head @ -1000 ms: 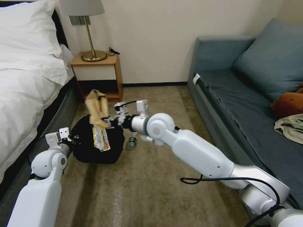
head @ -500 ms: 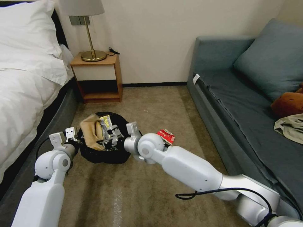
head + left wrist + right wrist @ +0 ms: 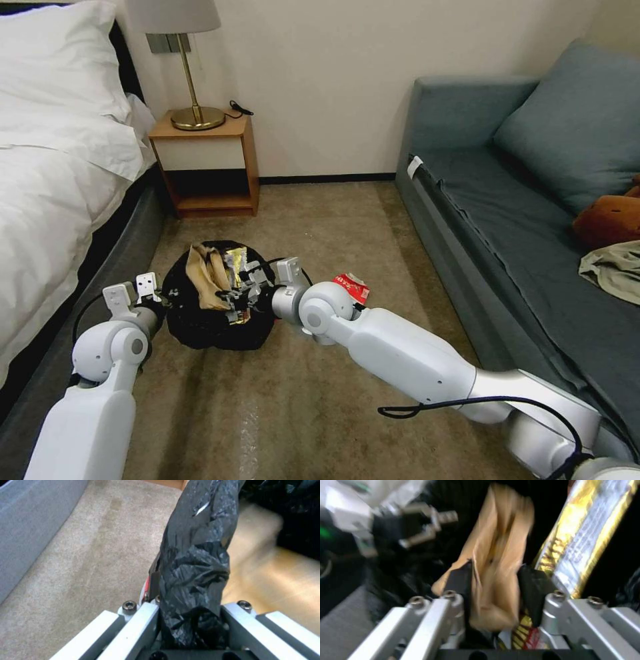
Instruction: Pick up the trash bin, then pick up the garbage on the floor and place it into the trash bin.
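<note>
Head view, bin: the small round trash bin lined with a crinkled black plastic bag (image 3: 212, 327) is held up above the tan carpet floor (image 3: 320, 400), between the white bed (image 3: 47, 200) and the blue-grey sofa (image 3: 507, 220).
Head view, left arm: the left gripper (image 3: 163, 293) is at the bin's rim on the bed side. Its fingers pinch the black bag edge.
Head view, right arm: the right gripper (image 3: 230, 297) reaches over the open bin. Its fingers are opening around the crumpled brown paper bag (image 3: 205, 280), which stands up inside the bin.
Head view, other garbage: the shiny yellow snack wrapper (image 3: 235, 260) lies in the bin just beside the brown bag. The red-and-white packet (image 3: 351, 288) lies on the carpet, near the right arm's wrist and apart from the bin.
Head view, room: a wooden bedside stand (image 3: 210, 163) with a brass lamp (image 3: 193, 100) is by the wall behind the bin.
Left wrist view: the left gripper (image 3: 190, 620) has a thick fold of the black bag (image 3: 196, 562) squeezed tight between its fingers. Carpet lies below.
Right wrist view: the right gripper (image 3: 496, 590) is letting go of the brown paper bag (image 3: 496, 562) between its dark fingers (image 3: 460, 580). The yellow wrapper (image 3: 586, 537) is just beside it, with the black liner behind. The left gripper (image 3: 426, 527) shows farther off.
</note>
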Controlling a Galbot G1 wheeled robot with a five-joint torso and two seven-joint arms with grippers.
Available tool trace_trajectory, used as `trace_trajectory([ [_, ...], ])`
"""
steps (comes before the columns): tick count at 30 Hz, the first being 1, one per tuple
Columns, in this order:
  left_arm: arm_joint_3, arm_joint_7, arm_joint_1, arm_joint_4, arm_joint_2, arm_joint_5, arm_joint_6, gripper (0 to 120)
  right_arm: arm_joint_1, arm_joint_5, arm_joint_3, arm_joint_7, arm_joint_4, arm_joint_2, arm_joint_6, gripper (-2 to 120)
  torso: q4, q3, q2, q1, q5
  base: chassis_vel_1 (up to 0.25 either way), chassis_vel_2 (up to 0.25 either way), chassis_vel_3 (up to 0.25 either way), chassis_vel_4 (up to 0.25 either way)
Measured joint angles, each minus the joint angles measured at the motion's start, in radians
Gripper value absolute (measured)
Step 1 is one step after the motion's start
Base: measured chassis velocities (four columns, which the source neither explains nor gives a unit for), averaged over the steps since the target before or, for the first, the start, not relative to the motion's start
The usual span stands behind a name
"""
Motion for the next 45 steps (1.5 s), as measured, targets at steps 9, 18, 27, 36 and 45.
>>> trace_trajectory([
  [9, -0.027, 0.011, 0.001, 0.046, 0.01, 0.009, -0.004, 2, -0.002, -0.017, 0.0, -0.008, 0.009, -0.009, 0.011, 64, 0.0001, 0.0, 0.0, 0.0, 0.0, 0.0, 0.0, 0.0, 0.0],
  [18, -0.031, 0.014, -0.017, 0.113, -0.013, 0.055, -0.029, 2, 0.019, -0.022, 0.025, 0.002, 0.051, -0.038, 0.011, 98, 0.0, 0.0, 0.0, 0.0, 0.0, 0.0, 0.0, 0.0, 0.0],
  [27, -0.04, 0.008, -0.014, 0.098, -0.026, 0.084, -0.034, 2, -0.06, -0.179, 0.08, 0.121, -0.028, -0.072, 0.023, 100, -0.0001, 0.0, 0.0, 0.0, 0.0, 0.0, 0.0, 0.0, 0.0],
  [36, -0.081, 0.012, -0.01, 0.091, -0.037, 0.127, -0.058, 2, -0.156, -0.342, 0.258, 0.193, -0.192, -0.034, 0.042, 100, -0.0001, 0.0, 0.0, 0.0, 0.0001, 0.0, 0.0, 0.0, 0.0],
  [45, -0.11, 0.012, 0.002, 0.031, -0.084, 0.15, -0.059, 2, -0.253, -0.487, 0.4, 0.187, -0.234, -0.009, 0.103, 100, -0.0003, 0.0, 0.0, 0.0, 0.0002, 0.0, 0.0, 0.0, 0.0],
])
